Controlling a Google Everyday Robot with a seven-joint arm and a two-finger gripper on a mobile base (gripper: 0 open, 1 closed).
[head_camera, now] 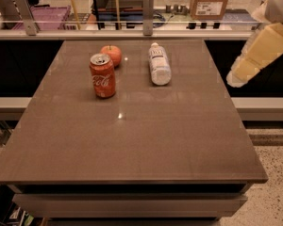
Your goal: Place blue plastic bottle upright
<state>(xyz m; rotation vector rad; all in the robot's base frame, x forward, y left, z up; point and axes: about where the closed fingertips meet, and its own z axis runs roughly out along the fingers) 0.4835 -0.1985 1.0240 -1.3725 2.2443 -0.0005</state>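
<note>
On the brown table you have three things: one blue plastic bottle, lying on its side near the far edge with its cap pointing away; one red Coca-Cola can, upright, to its left; and one apple just behind the can. Your gripper hangs off the table's right side, well apart from the bottle; you cannot tell whether it is wide or narrow.

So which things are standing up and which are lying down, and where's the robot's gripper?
blue plastic bottle: lying on its side, cap on.
red can: standing upright.
apple: resting behind the can.
gripper: in the air, off the right edge of the table, away from the bottle.
</note>
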